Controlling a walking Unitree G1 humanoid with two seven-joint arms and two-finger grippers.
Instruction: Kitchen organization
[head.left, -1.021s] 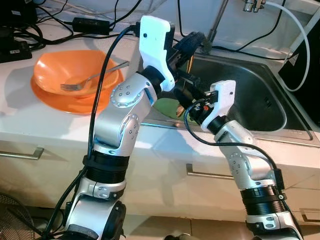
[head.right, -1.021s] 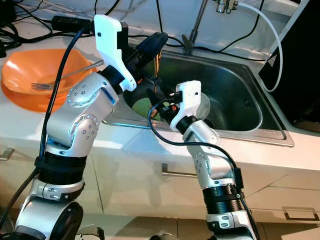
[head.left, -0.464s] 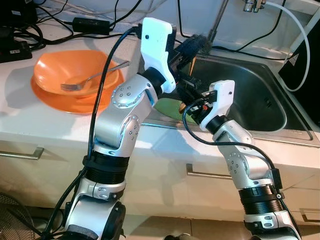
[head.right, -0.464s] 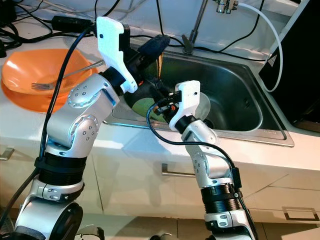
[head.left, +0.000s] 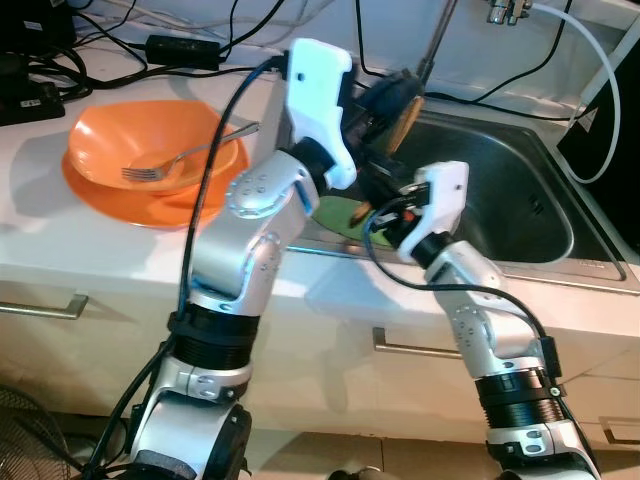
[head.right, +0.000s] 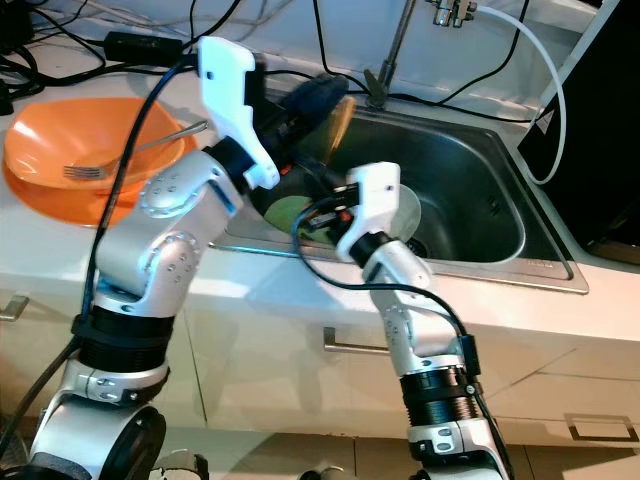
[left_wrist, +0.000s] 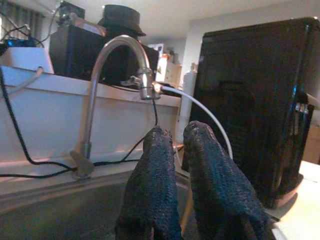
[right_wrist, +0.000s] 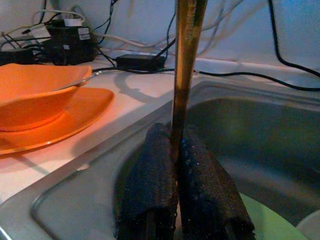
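Over the sink (head.left: 520, 190), both pincers hold spatula (right_wrist: 186, 65) upright.

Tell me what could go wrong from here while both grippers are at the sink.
1. The right gripper pinches the brown spatula by its thin handle only, and the left gripper seems to hold it too; if the arms pull apart, it could slip.
2. It hangs over the green plate in the sink, so a drop would likely strike it.
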